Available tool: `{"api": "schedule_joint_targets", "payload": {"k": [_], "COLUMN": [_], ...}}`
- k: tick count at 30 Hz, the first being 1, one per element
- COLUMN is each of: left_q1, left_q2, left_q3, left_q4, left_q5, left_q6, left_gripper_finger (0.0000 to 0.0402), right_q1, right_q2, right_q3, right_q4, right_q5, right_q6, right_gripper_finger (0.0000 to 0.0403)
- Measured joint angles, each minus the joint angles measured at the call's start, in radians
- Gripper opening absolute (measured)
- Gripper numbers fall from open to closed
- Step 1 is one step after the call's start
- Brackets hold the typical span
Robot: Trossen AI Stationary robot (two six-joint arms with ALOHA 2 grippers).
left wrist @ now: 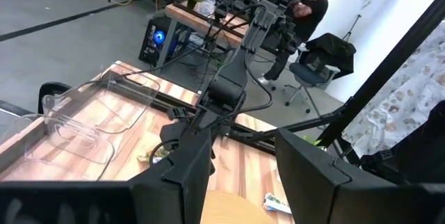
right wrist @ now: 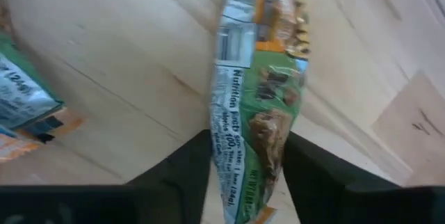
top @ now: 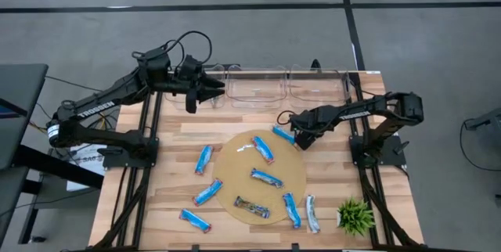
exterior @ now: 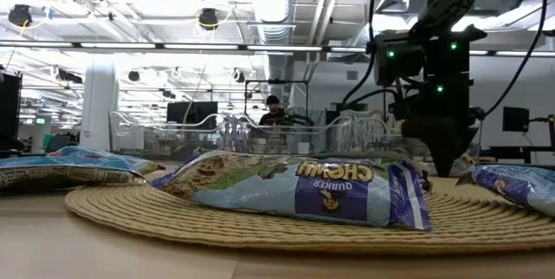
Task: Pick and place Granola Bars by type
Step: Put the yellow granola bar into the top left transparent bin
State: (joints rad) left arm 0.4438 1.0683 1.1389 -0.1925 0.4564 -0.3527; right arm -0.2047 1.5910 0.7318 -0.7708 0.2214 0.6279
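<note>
High view: the right gripper [top: 298, 136] sits at the round mat's [top: 235, 175] one o'clock edge; blue granola bars [top: 266, 178] scatter across it. Right wrist view: fingers [right wrist: 182, 175] clamp a green-wrapped bar [right wrist: 261, 92], still on the table. Left wrist view: left gripper [left wrist: 243, 175] gapes empty.

Green-wrapped bar [right wrist: 257, 99]: both ends cut off in right wrist view; small print blurred. Right gripper [top: 300, 138]: hides one end of that bar from above. Blue bar [exterior: 39, 166]: cropped at left edge, low view.
</note>
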Motion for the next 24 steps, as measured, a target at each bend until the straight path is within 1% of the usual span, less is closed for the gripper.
{"api": "schedule_joint_targets", "payload": {"k": [4, 6, 8, 11, 15, 17, 19, 22, 24], "left_q1": [0.0, -0.001, -0.001, 0.0, 0.0, 0.0, 0.0, -0.006, -0.012], "left_q2": [0.0, 0.0, 0.0, 0.0, 0.0, 0.007, 0.024, 0.081, 0.137], "left_q3": [0.0, 0.0, 0.0, 0.0, 0.0, 0.0, 0.0, 0.0, 0.0], "left_q4": [-0.005, -0.015, -0.037, -0.087, -0.168, -0.187, -0.199, -0.183, -0.14], "left_q5": [-0.001, -0.018, -0.044, -0.108, -0.203, -0.235, -0.242, -0.248, -0.244], "left_q6": [0.0, 0.0, 0.004, 0.0, -0.038, -0.074, -0.11, -0.173, -0.219], "left_gripper_finger": [0.0152, 0.0152, 0.0152, 0.0152, 0.0152, 0.0152, 0.0152, 0.0152, 0.0152], "right_q1": [-0.001, -0.003, -0.005, -0.009, -0.016, -0.016, -0.015, -0.015, -0.014], "right_q2": [-0.03, -0.046, -0.07, -0.13, -0.25, -0.319, -0.383, -0.448, -0.472], "right_q3": [-0.002, -0.005, -0.006, -0.006, -0.005, -0.005, -0.003, -0.001, 0.001], "right_q4": [0.011, 0.022, 0.036, 0.053, 0.123, 0.199, 0.308, 0.498, 0.618], "right_q5": [-0.007, -0.003, -0.006, -0.02, -0.071, -0.103, -0.139, -0.187, -0.202], "right_q6": [0.03, 0.035, 0.052, 0.099, 0.158, 0.188, 0.201, 0.219, 0.221], "right_gripper_finger": [0.0097, 0.008, 0.0072, 0.0071, 0.0074, 0.0074, 0.0074, 0.0074, 0.0074]}}
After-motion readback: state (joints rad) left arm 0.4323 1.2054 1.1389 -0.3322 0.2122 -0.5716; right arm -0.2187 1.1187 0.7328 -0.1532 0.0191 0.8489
